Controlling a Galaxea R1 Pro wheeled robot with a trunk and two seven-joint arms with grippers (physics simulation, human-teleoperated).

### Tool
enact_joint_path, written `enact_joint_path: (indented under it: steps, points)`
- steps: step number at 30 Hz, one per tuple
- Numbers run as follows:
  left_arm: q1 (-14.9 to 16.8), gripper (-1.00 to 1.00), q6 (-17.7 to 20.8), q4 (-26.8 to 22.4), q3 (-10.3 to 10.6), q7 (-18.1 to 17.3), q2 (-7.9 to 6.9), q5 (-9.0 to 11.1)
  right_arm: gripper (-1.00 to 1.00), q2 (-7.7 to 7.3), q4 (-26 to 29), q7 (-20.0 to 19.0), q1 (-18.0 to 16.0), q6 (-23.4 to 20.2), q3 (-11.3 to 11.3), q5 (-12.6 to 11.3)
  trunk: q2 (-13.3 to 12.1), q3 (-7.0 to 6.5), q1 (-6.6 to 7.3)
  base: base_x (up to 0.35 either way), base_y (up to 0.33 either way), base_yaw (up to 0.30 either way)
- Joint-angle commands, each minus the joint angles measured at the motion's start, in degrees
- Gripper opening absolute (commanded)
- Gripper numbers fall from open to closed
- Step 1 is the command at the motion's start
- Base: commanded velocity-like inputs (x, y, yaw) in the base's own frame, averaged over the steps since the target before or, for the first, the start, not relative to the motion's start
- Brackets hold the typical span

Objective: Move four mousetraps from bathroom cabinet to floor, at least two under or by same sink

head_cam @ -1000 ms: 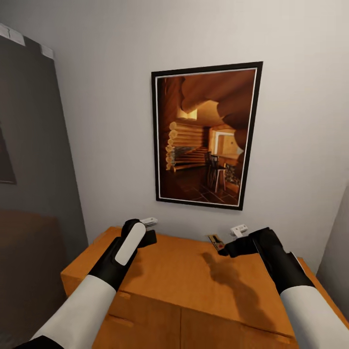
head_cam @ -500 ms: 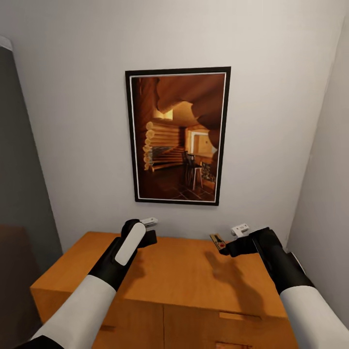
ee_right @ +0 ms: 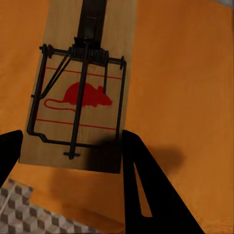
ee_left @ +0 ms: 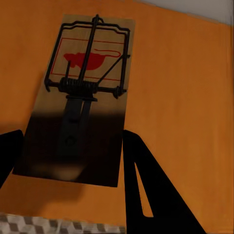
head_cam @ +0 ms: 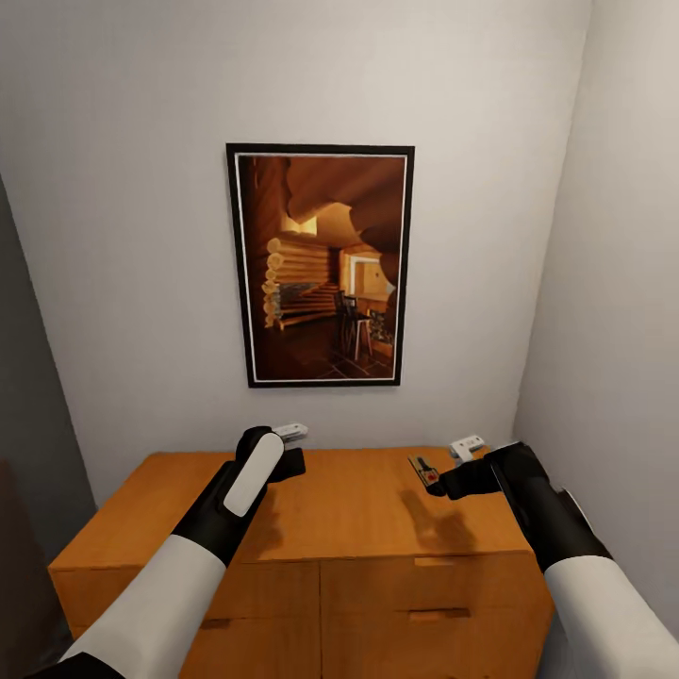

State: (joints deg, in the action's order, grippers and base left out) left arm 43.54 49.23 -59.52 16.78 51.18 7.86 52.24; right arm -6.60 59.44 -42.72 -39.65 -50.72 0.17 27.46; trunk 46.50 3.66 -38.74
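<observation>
Left claw [ee_left: 68, 161]: gripped a mousetrap [ee_left: 80, 97] above the cabinet [head_cam: 358, 509].
Right claw [ee_right: 68, 156]: gripped a second mousetrap [ee_right: 83, 87] above the same cabinet.

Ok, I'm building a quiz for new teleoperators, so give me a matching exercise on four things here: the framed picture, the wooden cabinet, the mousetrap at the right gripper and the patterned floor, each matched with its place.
Things
1. dark-framed picture of a log-cabin room
2. orange-brown wooden cabinet
3. tan wooden mousetrap with a red mouse mark
4. cube-patterned floor tiles

Places
a. between the right gripper's black fingers
b. hanging on the white wall
c. seen past the cabinet's edge
d. against the wall, under the picture

Pairs: 1-b, 2-d, 3-a, 4-c
</observation>
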Motion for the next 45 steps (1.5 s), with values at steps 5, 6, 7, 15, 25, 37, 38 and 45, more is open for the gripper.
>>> enact_joint_path:
  steps: [5,6,7,15,25,37,38,45]
  points:
    - [0.06,-1.0,0.25,-0.07,0.09,0.51,-0.03,0.37,-1.0,0.06,0.06,-0.47,-0.04,-0.17,0.08,0.49,0.09,0.11,0.0,-0.095,0.29,-0.198]
    - [0.06,-1.0,0.24,-0.07,0.09,0.51,-0.03,0.35,-1.0,0.07,0.06,-0.46,-0.02,-0.17,0.09,0.49,0.09,0.11,0.0,-0.033,0.162,-0.067]
    - [0.06,-1.0,0.22,-0.07,0.09,0.5,-0.03,0.35,-1.0,0.07,0.06,-0.45,-0.03,-0.17,0.07,0.49,0.09,0.11,0.0,-0.027,0.13,-0.054]
    - [0.06,-1.0,0.09,-0.07,0.09,0.5,-0.03,0.32,-1.0,0.09,0.41,-0.44,-0.07,-0.22,-0.18,0.49,0.09,0.11,0.0,-0.006,0.031,-0.013]
    - [0.06,-1.0,0.0,-0.07,0.09,0.6,-0.05,0.31,-1.0,0.09,0.5,-0.43,-0.05,-0.27,-0.12,0.49,0.09,0.11,0.0,0.0,0.001,0.0]
    - [0.06,-1.0,-0.14,-0.07,0.09,0.81,-0.03,0.31,-1.0,0.0,0.5,-0.52,-0.06,-0.25,-0.18,0.48,0.09,0.11,0.0,-0.116,0.082,0.0]
    - [0.06,-1.0,-0.15,-0.07,0.09,0.82,-0.03,0.3,-1.0,0.0,0.5,-0.52,-0.05,-0.25,-0.14,0.49,0.09,0.11,0.0,-0.08,0.008,0.0]
    - [0.06,-1.0,-0.17,-0.18,0.09,0.9,-0.03,0.24,-1.0,0.0,0.5,-0.52,-0.06,-0.25,-0.22,0.47,0.09,0.11,0.0,-0.043,0.002,0.0]
